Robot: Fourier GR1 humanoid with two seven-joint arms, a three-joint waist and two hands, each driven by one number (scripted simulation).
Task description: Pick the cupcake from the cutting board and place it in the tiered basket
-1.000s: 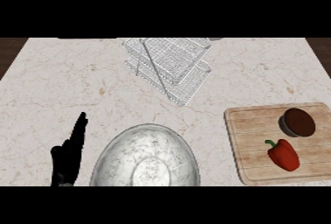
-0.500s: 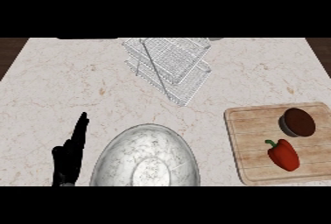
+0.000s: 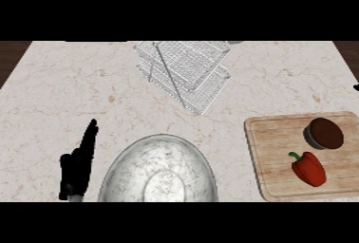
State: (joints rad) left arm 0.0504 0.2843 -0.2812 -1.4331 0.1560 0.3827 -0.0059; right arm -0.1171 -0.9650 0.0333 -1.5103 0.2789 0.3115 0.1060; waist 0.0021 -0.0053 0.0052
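Observation:
The cupcake (image 3: 326, 133), dark brown on top with a grey wrapper, stands at the far right corner of the wooden cutting board (image 3: 275, 156). The wire tiered basket (image 3: 184, 71) sits at the back middle of the counter. My left hand (image 3: 79, 163) rests open at the lower left, fingers pointing up, beside the bowl and far from the cupcake. A small dark tip (image 3: 356, 87) shows at the right edge, above the board. It looks like part of my right hand; the rest is out of view.
A large metal bowl (image 3: 157, 171) fills the front middle, between my left hand and the board. A red bell pepper (image 3: 308, 168) lies on the board in front of the cupcake. Marble counter (image 3: 70, 95) stretches between the basket and the bowl.
A small dark tip has appeared at the right edge of the view. The left hand has shifted slightly up and to the right; the cupcake and everything else stand as before.

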